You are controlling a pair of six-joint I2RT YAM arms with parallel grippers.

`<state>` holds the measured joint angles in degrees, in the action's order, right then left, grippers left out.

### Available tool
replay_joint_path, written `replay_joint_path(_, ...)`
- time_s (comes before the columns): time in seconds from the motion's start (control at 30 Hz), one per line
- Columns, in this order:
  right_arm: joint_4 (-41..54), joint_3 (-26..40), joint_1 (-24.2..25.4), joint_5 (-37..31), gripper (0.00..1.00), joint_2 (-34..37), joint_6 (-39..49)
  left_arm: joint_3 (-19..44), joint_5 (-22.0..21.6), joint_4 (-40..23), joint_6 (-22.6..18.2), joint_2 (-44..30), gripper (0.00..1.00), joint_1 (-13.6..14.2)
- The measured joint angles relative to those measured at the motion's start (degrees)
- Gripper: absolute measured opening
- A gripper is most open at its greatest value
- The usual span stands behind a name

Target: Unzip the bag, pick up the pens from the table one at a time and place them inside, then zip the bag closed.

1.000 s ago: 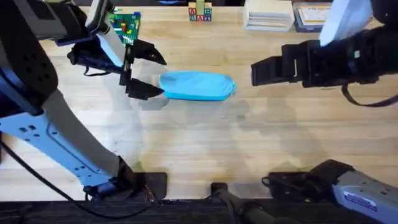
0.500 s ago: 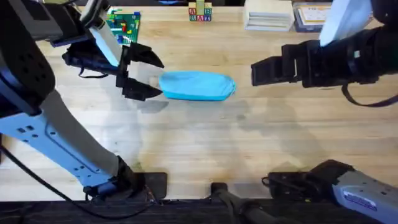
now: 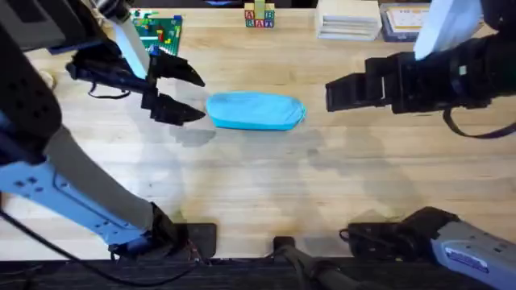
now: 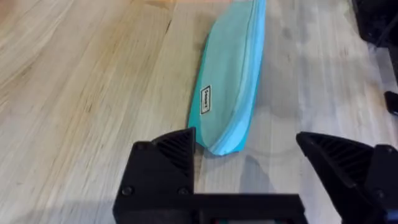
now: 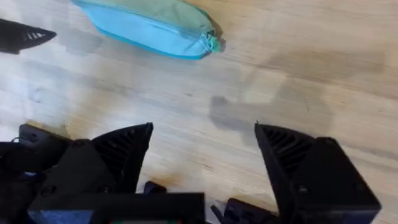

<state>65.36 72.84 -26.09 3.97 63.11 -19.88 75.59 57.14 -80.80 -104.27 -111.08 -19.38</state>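
Your left gripper (image 3: 179, 95) hangs just off the near end of the bag (image 3: 256, 110), whose long axis runs straight away from its fingers toward the right gripper (image 3: 332, 95); the left is the nearer. Both grippers stand wide apart, holding and touching nothing. The bag lies flat on the table (image 3: 266, 185), its teal pull (image 5: 213, 43) at the end facing the right gripper, so the bag looks zipped.

Setting: robotics lab bench.
Evidence: 2 arm bases clamped to wooden table (image 3: 266, 185); toy bricks (image 3: 164, 32), alphabet blocks (image 3: 259, 16).
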Motion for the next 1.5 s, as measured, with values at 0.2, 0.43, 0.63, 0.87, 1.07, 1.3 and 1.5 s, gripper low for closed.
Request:
replay_joint_path(0.2,0.0,0.0,0.0,0.0,0.998,0.0,0.0,0.0,-2.7,-0.3,9.8,11.1,0.999,0.0)
replay_joint_path(0.43,0.0,0.0,0.0,0.0,0.997,0.0,0.1,0.0,-7.6,-0.4,20.0,19.1,0.999,1.9)
replay_joint_path(0.63,0.0,0.0,0.0,0.0,0.997,0.0,0.2,0.0,-13.1,-1.0,29.7,26.2,0.999,6.6)
replay_joint_path(0.87,0.0,0.0,0.0,0.0,0.997,0.0,0.2,0.0,-16.8,-3.2,38.1,31.2,0.999,8.6)
replay_joint_path(1.07,0.0,0.0,0.0,0.0,0.997,0.0,0.2,-0.7,-19.1,-1.8,43.2,35.4,0.999,8.6)
replay_joint_path(1.3,0.2,0.0,0.0,0.0,0.997,0.0,0.2,-8.9,-22.8,5.9,53.0,44.4,0.999,8.6)
replay_joint_path(1.5,4.4,0.0,0.0,0.2,0.997,0.0,3.4,-15.6,-29.7,12.7,66.6,52.6,0.998,8.6)
